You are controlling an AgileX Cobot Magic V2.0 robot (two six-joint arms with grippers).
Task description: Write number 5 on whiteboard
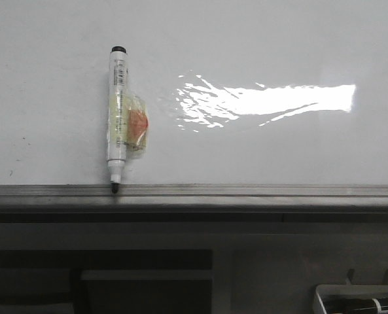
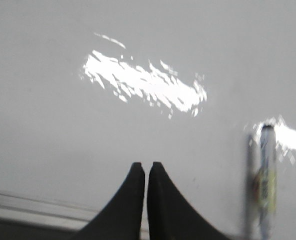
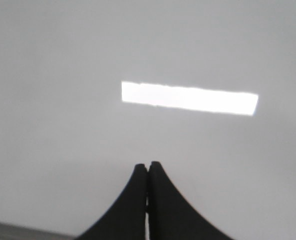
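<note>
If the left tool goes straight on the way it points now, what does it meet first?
Most likely the bare whiteboard itself. The left tool is shut and empty, the marker lies off to one side of its line. Depth is unclear.

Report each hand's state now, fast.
Left hand: closed, holding nothing; the marker lies apart on the whiteboard.
Right hand: closed, holding nothing.
</note>
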